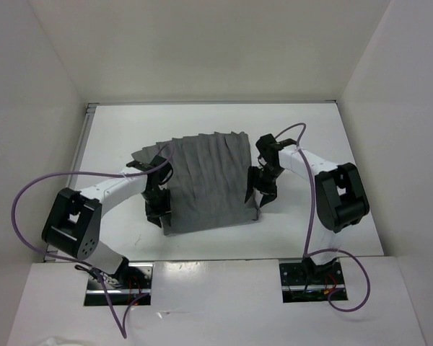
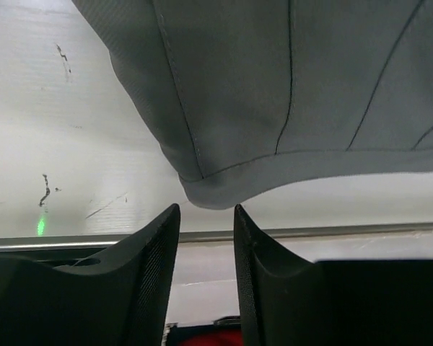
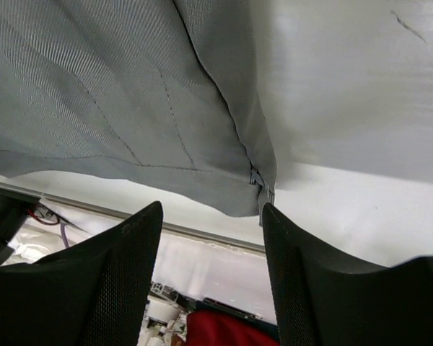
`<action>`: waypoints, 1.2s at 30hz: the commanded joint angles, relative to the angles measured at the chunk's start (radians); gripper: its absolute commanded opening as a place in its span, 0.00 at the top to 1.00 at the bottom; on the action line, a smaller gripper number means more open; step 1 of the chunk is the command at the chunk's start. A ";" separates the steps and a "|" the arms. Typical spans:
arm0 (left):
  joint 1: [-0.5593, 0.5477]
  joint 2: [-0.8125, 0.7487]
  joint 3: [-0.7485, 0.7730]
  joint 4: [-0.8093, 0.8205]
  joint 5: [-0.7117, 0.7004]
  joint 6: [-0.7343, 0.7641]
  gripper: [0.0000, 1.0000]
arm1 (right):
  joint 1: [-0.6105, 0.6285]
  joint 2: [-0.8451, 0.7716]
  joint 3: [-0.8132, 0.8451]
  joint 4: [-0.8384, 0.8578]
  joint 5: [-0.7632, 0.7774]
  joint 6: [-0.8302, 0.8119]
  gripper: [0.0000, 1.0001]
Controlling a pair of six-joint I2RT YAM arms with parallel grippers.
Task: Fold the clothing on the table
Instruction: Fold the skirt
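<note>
Clothing (image 1: pixel 206 184) spread flat on table (image 1: pixel 310 130), pleats running far edge to near edge. I have left gripper (image 1: pixel 160 210) at its near-left corner, right gripper (image 1: pixel 260 200) at its near-right corner. Both jaw pairs apart, nothing between them; left gap narrower. Each corner sits just ahead of fingertips. My judgement: advance until hem sits fully between jaws, pinch both corners together, lift level, carry toward clothing's far edge evenly to avoid skew.

Overhead, plus wrist close-ups of clothing (image 1: pixel 202 184)
</note>
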 commanded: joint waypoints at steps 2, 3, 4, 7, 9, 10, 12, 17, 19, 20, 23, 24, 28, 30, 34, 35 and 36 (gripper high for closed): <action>-0.013 0.040 -0.003 0.021 -0.044 -0.071 0.57 | 0.007 -0.056 0.053 -0.070 0.030 0.021 0.37; -0.022 0.040 -0.003 0.022 -0.044 -0.072 0.57 | 0.007 -0.056 0.063 -0.086 0.030 0.021 0.37; -0.022 0.052 -0.003 0.022 -0.055 -0.087 0.57 | 0.007 -0.056 0.063 -0.095 0.039 0.011 0.37; -0.060 0.084 -0.022 0.031 -0.073 -0.124 0.57 | 0.007 -0.056 0.095 -0.120 0.050 0.001 0.37; -0.082 0.118 -0.033 0.061 -0.074 -0.147 0.60 | 0.007 -0.056 0.107 -0.143 0.050 -0.012 0.37; -0.102 0.129 -0.055 0.077 -0.060 -0.147 0.61 | 0.007 -0.056 0.107 -0.143 0.050 -0.021 0.37; -0.122 0.170 -0.067 0.119 -0.048 -0.158 0.71 | 0.007 -0.046 0.107 -0.152 0.050 -0.021 0.37; -0.142 0.248 -0.089 0.190 -0.023 -0.147 0.95 | 0.007 -0.022 0.045 -0.138 0.050 -0.033 0.37; -0.142 0.271 -0.044 0.190 -0.060 -0.133 0.98 | 0.007 -0.009 0.034 -0.127 0.059 -0.033 0.37; -0.142 0.285 -0.027 0.181 -0.070 -0.122 0.98 | 0.007 0.004 0.008 -0.106 0.059 -0.033 0.37; -0.142 0.285 0.010 0.169 -0.090 -0.112 0.99 | 0.007 0.027 -0.021 -0.083 0.071 -0.033 0.38; -0.142 0.285 0.010 0.160 -0.090 -0.112 0.99 | 0.007 0.027 -0.031 -0.068 0.080 -0.033 0.38; -0.142 0.285 0.010 0.160 -0.090 -0.102 0.99 | 0.007 0.063 -0.063 0.004 0.081 -0.033 0.43; -0.142 0.285 0.010 0.160 -0.090 -0.092 1.00 | 0.007 0.097 -0.072 0.070 0.042 -0.023 0.52; -0.142 0.299 0.029 0.169 -0.090 -0.072 1.00 | -0.002 0.163 -0.030 0.184 0.044 0.020 0.76; -0.127 0.316 0.049 0.181 -0.090 -0.052 1.00 | -0.002 0.174 -0.010 0.184 0.054 0.021 0.85; -0.117 0.325 0.066 0.181 -0.090 -0.040 1.00 | -0.012 0.183 0.015 0.184 0.074 0.033 0.95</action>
